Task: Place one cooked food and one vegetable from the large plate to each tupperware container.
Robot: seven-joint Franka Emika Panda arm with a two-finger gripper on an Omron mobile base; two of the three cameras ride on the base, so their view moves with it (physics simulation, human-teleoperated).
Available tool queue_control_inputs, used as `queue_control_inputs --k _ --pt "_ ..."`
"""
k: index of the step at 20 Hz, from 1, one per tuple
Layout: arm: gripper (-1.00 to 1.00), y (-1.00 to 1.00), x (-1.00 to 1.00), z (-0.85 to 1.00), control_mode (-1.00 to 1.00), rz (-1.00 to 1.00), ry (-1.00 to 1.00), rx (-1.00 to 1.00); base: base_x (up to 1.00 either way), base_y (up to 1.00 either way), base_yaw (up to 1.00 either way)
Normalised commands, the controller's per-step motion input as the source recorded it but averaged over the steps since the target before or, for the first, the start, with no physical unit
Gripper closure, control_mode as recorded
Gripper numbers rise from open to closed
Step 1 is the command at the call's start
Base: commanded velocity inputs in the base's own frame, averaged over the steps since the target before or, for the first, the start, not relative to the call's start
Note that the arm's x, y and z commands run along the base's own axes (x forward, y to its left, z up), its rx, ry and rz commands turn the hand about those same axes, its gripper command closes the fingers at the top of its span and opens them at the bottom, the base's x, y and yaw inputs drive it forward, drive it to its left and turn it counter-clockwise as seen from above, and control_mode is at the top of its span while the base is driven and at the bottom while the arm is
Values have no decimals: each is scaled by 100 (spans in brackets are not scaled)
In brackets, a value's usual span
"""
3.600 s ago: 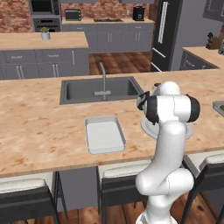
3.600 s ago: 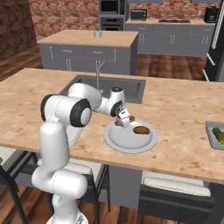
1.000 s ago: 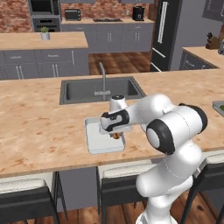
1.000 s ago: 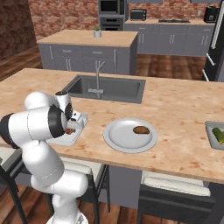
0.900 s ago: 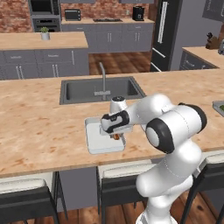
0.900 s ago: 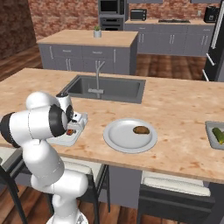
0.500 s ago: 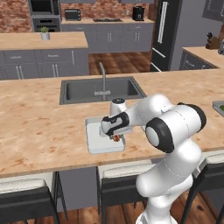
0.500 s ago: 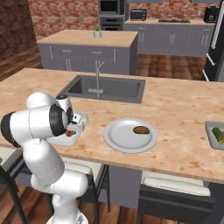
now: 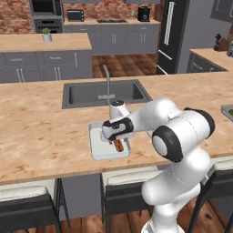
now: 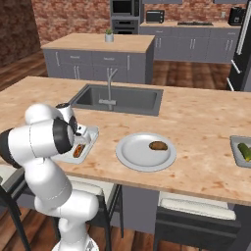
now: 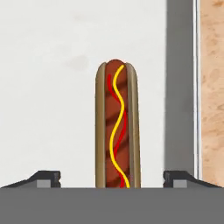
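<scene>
Hovering low over the tupperware container (image 9: 98, 148), the gripper (image 9: 119, 144) has its fingers spread wide, so the hot dog (image 11: 117, 127) lies flat inside, apparently released.

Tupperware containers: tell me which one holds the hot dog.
The tupperware container in front of the sink, under the gripper, holds the hot dog. The other container, far right, holds green vegetables.

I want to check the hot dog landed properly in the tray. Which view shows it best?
The hand view: the hot dog lies flat on the tray floor between the open finger tips, toppings visible. The left base view shows it small beneath the gripper; the right base view shows a reddish sliver beside the arm.
</scene>
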Motion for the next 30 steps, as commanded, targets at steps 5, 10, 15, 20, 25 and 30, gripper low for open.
queue_control_inputs --k 5,10,15,20,25,30 --pt "-100 -1 -3 57 -100 -7 1 -4 0 0 0" --pt "-100 -78 1 48 -100 -18 0 -2 0 0 0" --pt "-100 -100 4 26 -100 -19 0 0 0 0 0" --pt "-100 -100 7 5 -100 -24 0 2 0 0 0" --pt "-100 -79 -19 0 -100 -12 -9 7 0 0 0" --pt "-100 -75 3 -4 -100 -11 -12 0 0 0 0"
